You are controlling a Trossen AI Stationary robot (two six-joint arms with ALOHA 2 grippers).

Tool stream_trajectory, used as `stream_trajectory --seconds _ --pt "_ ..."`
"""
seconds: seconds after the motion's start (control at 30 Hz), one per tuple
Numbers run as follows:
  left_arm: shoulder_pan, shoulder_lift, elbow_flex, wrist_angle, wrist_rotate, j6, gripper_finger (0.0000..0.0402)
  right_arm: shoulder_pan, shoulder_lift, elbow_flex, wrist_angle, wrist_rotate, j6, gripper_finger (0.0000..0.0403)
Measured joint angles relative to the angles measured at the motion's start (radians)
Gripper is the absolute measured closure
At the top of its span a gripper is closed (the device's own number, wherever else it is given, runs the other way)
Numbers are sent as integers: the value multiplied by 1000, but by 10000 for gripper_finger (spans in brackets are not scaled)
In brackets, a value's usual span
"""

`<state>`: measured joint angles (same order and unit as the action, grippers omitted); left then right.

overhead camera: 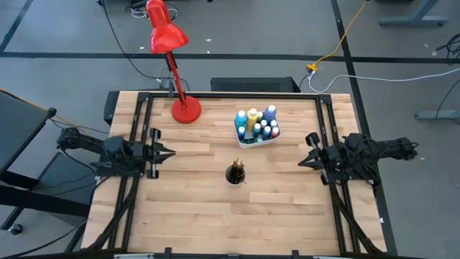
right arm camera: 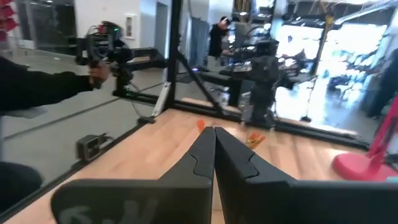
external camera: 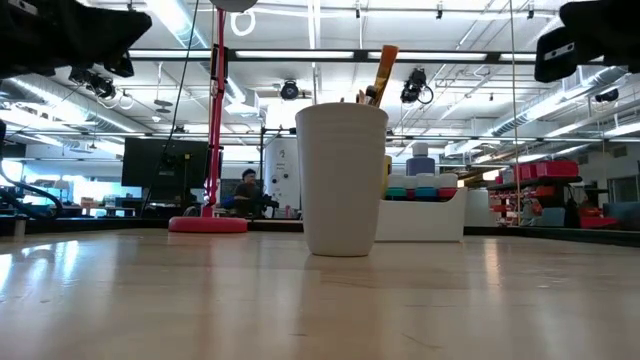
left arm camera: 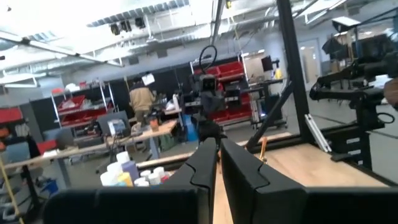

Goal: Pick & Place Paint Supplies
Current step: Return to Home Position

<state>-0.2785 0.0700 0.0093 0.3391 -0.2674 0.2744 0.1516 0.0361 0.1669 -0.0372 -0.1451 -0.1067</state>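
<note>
Pale wooden desk (overhead camera: 215, 208) is carrying everything, with a red desk lamp (overhead camera: 185, 109) standing far left of centre. Left hand (overhead camera: 171, 153) is hovering at the left edge and right hand (overhead camera: 302, 162) at the right, each with fingers pressed together on nothing. Small coloured paint bottles (overhead camera: 257, 124) are sitting in a white rectangular tray (overhead camera: 251, 144) far of centre. Thin brushes (external camera: 383, 70) are standing in a round white cup (overhead camera: 235, 174) mid-desk. Sorting is looking complete.

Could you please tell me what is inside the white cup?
Several thin brushes stand in the white cup, handles poking above its rim, one orange-brown. The cup's wall hides their lower ends and the bottom. Left hand and right hand wait aside.
</note>
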Motion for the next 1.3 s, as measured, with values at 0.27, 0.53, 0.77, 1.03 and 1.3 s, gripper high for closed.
stream_trajectory --seconds 0.27,0.53,0.77,1.03,1.3 --pt "4 0 0 -40 -28 -2 368 0 -37 0 -78 -53 29 396" --pt "4 0 0 -70 -31 -27 368 0 -36 0 -31 -29 60 396" --pt "4 1 0 -70 -31 -6 368 0 -36 0 -13 -29 81 396" --pt "4 1 -1 -70 -31 -4 368 0 -37 -77 112 -29 103 396" --pt "4 1 -1 -70 -31 -4 368 0 -36 -150 199 -28 100 396"
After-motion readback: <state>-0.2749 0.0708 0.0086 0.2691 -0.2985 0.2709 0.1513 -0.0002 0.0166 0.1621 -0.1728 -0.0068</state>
